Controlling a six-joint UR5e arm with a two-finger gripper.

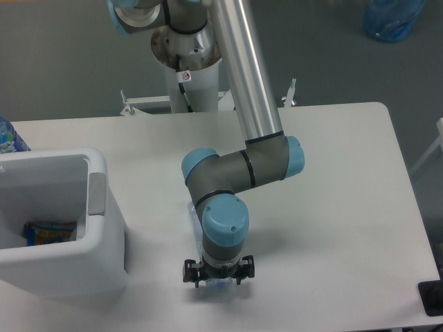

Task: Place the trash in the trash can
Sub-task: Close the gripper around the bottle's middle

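1. The pincer (218, 275) points straight down at the counter (346, 207), low over it; its fingers are spread, not pinching anything.
2. A pale blue, clear shape directly under and just behind the pincer looks like the bottle (196, 220), mostly hidden by the arm, probably the pickup target.
3. The trash can (97, 228) stands well to the pincer's right, open-topped, with colourful litter inside.
4. No paper wad is visible.
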